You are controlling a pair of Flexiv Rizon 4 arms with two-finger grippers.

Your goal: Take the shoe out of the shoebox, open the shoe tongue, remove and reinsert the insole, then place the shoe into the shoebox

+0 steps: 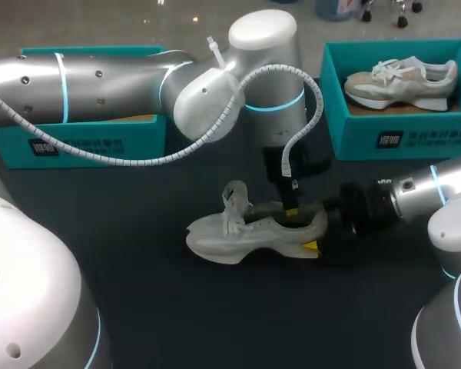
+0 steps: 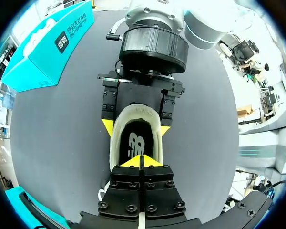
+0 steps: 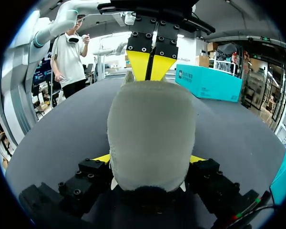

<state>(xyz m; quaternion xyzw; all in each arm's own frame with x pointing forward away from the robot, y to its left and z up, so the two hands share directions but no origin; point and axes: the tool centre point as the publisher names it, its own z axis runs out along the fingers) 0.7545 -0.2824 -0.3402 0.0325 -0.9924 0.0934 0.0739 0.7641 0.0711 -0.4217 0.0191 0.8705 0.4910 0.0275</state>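
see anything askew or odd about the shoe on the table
Nothing damaged or spilled. The shoe stands upright on its sole, heel clamped by the right claw. Only its laces stand loose and bunched at the tongue, fitting an opened shoe. The left claw sits shut over the insole.

The dark grey table (image 1: 161, 307) carries a pale sneaker (image 1: 238, 234), which rests on its sole directly under the left gripper (image 1: 291, 209), heel between the right gripper (image 1: 315, 234) fingers. A teal shoebox (image 1: 84, 142) stands well beyond the left gripper, and a second teal shoebox (image 1: 399, 138) stands beyond the right gripper.
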